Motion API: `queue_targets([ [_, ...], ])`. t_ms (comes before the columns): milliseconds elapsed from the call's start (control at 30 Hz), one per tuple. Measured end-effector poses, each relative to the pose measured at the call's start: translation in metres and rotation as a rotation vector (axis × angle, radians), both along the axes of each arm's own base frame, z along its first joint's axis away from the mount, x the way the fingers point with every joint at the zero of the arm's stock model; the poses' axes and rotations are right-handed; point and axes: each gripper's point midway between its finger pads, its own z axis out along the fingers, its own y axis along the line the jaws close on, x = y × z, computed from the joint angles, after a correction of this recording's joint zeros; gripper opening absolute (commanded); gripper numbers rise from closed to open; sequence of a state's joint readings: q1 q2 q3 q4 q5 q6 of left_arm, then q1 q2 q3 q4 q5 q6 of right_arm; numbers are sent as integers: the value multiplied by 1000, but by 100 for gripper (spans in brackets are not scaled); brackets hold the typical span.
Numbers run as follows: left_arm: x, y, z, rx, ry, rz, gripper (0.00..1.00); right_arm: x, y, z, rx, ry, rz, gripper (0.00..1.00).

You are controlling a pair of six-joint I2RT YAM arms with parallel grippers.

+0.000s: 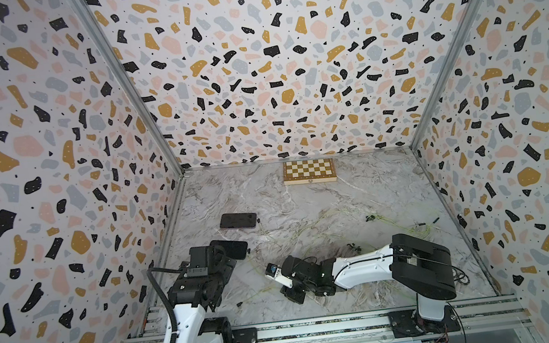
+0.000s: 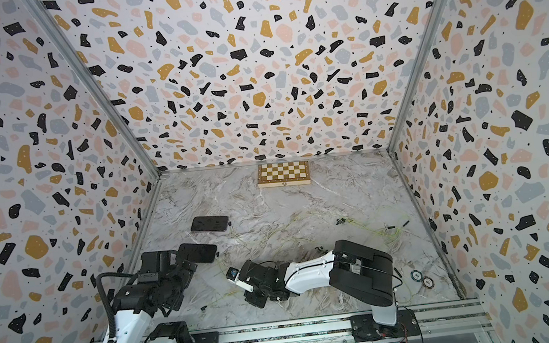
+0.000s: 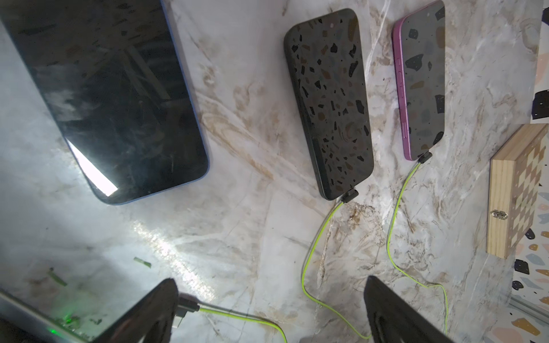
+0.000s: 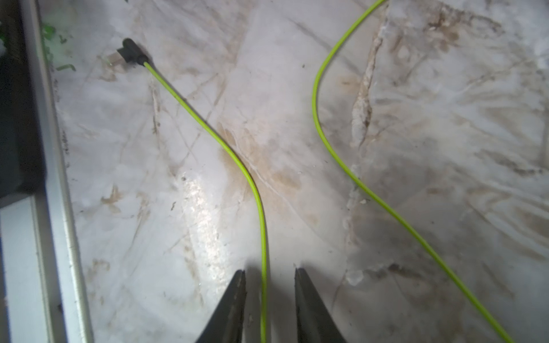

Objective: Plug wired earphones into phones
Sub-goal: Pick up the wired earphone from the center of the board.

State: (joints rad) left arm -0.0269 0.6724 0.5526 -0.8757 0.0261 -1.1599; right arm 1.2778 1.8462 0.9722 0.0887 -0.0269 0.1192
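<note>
Three black phones lie side by side in the left wrist view. The blue-edged phone (image 3: 104,98) has nothing plugged in. The all-black phone (image 3: 329,104) and the pink-edged phone (image 3: 421,80) each carry a black plug on a yellow-green earphone cable (image 3: 315,237). A loose plug (image 3: 187,307) lies on the table against one finger of my open left gripper (image 3: 271,297). My right gripper (image 4: 269,271) straddles that plug's cable (image 4: 237,160) well back from the plug (image 4: 132,52). Its jaws stand narrowly apart and the cable runs between them untouched. In both top views two phones (image 1: 238,220) (image 2: 200,252) show; my left arm hides the other.
A wooden chessboard box (image 1: 309,171) sits at the back wall. Earbuds (image 1: 370,218) and tangled cable lie right of centre, with loose plug ends (image 1: 434,220) near the right wall. Two poker chips (image 2: 421,278) lie by the right arm. A metal rail (image 4: 56,178) borders the table.
</note>
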Motion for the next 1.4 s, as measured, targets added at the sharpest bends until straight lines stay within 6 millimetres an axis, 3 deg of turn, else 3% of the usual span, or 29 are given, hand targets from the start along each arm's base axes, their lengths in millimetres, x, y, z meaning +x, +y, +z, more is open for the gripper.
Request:
queue_targets([
  [100,-1,0,-1,-2,5,4,96,-1,1,0,-4,-13,-5,14],
  [333,-1,-2,-3,-12,9,1,95,2,-1,0,-12,-58,-25,0],
  [500,0,-6,-5,-33,6,-14,91,8,-10,1,-29,-97,-51,0],
  [667,4,-16,-9,-66,12,-62,85,21,-34,3,-37,-96,-100,0],
  [933,-5,-48,-28,-125,41,-211,75,52,-69,14,2,-66,-222,0],
  [1200,-28,-85,-48,-216,65,-318,55,48,-77,5,-9,-29,-224,0],
  [1400,-32,-101,-58,-241,52,-341,46,44,-76,9,18,-11,-222,0],
])
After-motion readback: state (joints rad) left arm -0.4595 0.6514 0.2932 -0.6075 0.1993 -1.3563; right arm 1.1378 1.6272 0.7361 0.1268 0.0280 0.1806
